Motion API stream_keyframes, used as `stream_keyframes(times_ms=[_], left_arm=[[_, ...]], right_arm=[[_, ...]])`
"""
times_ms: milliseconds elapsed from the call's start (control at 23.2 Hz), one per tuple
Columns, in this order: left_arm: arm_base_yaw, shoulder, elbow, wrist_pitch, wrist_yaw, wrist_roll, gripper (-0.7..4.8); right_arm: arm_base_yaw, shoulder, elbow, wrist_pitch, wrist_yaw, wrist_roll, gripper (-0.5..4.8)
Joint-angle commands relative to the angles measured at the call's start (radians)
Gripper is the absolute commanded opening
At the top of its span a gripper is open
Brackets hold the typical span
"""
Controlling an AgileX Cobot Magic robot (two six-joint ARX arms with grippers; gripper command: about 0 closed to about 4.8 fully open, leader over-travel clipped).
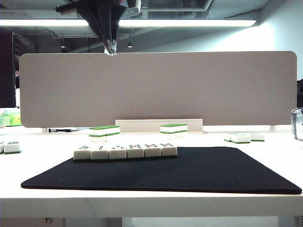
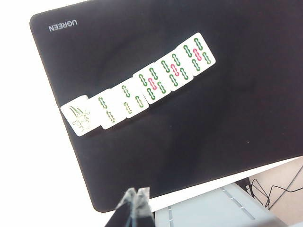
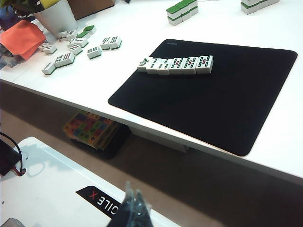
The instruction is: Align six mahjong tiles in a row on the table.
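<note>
The table point(image 1: 151, 198) carries a black mat point(image 1: 199, 170), and the six mahjong tiles point(image 1: 125, 151) lie face up in one row from the mat's left edge toward its middle, side by side and touching. The left gripper point(image 1: 111, 47) hangs high above them — fingers pressed together, holding nothing. The right gripper point(image 3: 134, 203) is off the table, high beside its edge — also closed and empty.
</note>
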Motion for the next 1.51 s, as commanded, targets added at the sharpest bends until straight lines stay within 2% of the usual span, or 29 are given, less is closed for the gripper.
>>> stream_keyframes(times_ms=[43,776,948,1034,1121,1207,1336,1509], left_arm=[[0.000,-0.034,0.003,-0.005,-0.004,0.006,-0.06],[-0.003,-0.043,0.004,-0.004,0.003,0.003,-0.06],[-0.002,-0.043,0.004,-0.003,-0.059,0.008,-0.06],[-0.002,-0.043,0.004,0.002,-0.199,0.050,-0.06],[-0.002,-0.041,0.002,0.064,-0.314,0.050,-0.06],[-0.001,-0.052,-0.013,0.150,-0.367,0.052,-0.06],[0.013,-0.095,-0.072,0.299,-0.415,0.055,-0.06],[0.037,-0.156,-0.177,0.453,-0.414,0.055,-0.06]], right_arm=[[0.001,-0.012,0.003,0.008,-0.002,-0.003,-0.01],[0.002,-0.012,0.003,0.008,-0.002,-0.003,-0.01],[0.002,-0.012,0.003,0.008,-0.002,-0.003,-0.01],[0.002,-0.012,0.003,0.008,-0.002,-0.003,-0.01],[0.002,-0.012,0.003,0.008,-0.002,-0.003,-0.01],[0.002,-0.012,0.003,0.008,-0.002,-0.003,-0.01],[0.002,-0.012,0.003,0.008,-0.003,-0.003,-0.01],[0.001,-0.012,0.003,0.009,-0.003,-0.003,-0.01]])
